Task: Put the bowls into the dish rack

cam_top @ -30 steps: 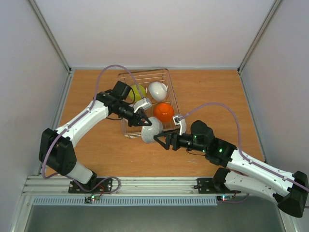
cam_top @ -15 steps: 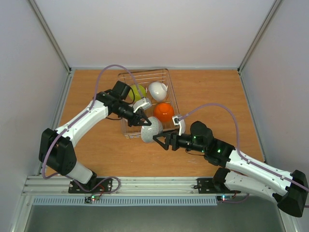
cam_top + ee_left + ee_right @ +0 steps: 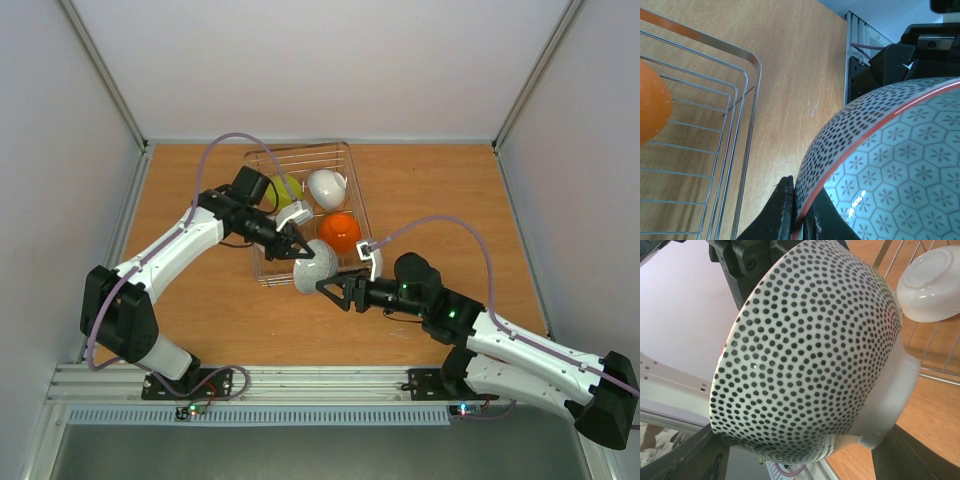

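Observation:
My left gripper is shut on the rim of the pale grey-white dotted bowl. It holds the bowl tilted in the air just off the near end of the dish rack. My right gripper is closed on the bowl's underside. The rack holds the yellow-green bowl, a white bowl and the orange bowl. The other white bowl is in the rack's near left, mostly hidden from above by my left gripper.
The wooden table is walled on three sides. The left arm reaches across the rack's left side. The right arm lies along the near right. A metal rail runs along the near edge.
Almost nothing has moved. The right arm has shifted very slightly near the bowl, and the left gripper still holds the bowl in the same place.

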